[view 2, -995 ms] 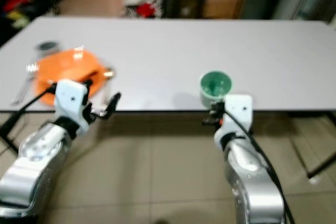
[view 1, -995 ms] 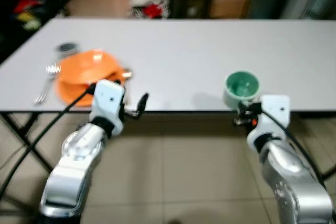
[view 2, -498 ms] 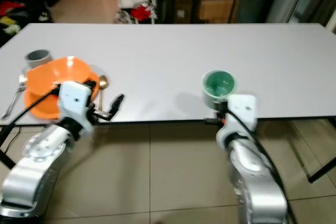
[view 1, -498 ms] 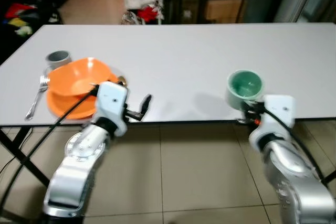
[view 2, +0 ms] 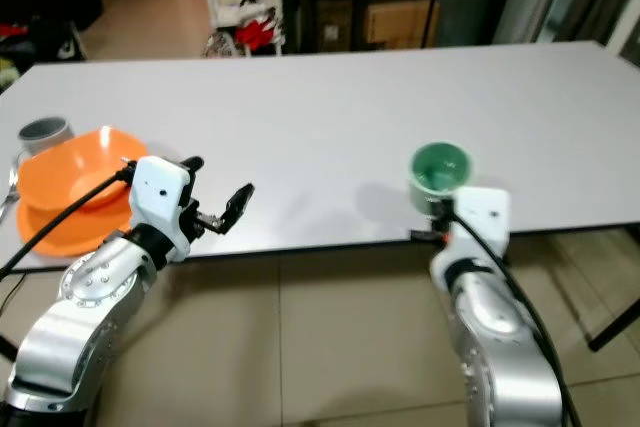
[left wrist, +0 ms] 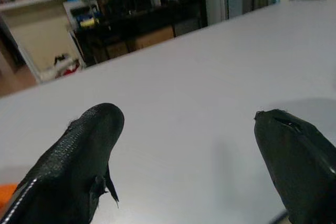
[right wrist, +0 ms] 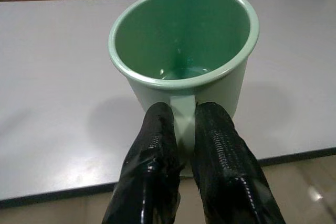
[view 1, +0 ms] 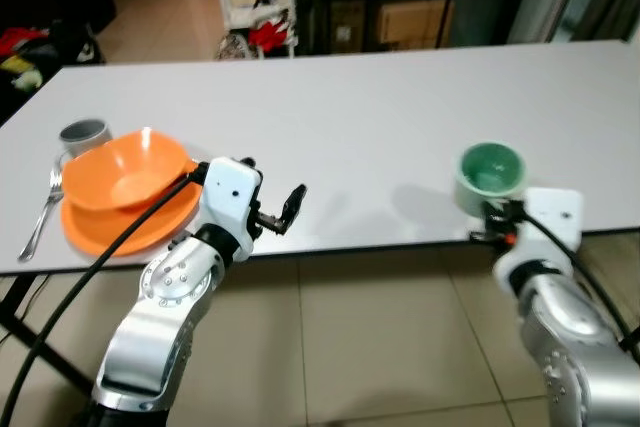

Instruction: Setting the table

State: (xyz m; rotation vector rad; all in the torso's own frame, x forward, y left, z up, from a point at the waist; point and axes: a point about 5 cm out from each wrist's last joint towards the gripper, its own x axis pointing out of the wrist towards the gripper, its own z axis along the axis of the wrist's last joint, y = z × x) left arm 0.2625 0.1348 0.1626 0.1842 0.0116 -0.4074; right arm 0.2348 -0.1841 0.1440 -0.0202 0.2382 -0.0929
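Two silver arms reach to the near edge of a long white rectangular table point(view 1: 380, 97). Right gripper point(right wrist: 182, 129) pinches the handle of a pale green enamel mug point(right wrist: 184, 51), black fingers point(right wrist: 152, 166) pressed on either side of it; mug is held upright above the table near the front edge, right of centre. Left gripper point(view 1: 292, 205) hovers at the table edge, fingers point(left wrist: 79, 150) spread wide, holding nothing. Just beside it, on the table's left end, an orange plastic bowl point(view 1: 128, 169) sits on a round orange plate point(view 1: 105, 227), with a small grey cup point(view 1: 82, 133) behind and a metal fork point(view 1: 42, 217) to the left. Beige tiled floor point(view 1: 380, 337) below.
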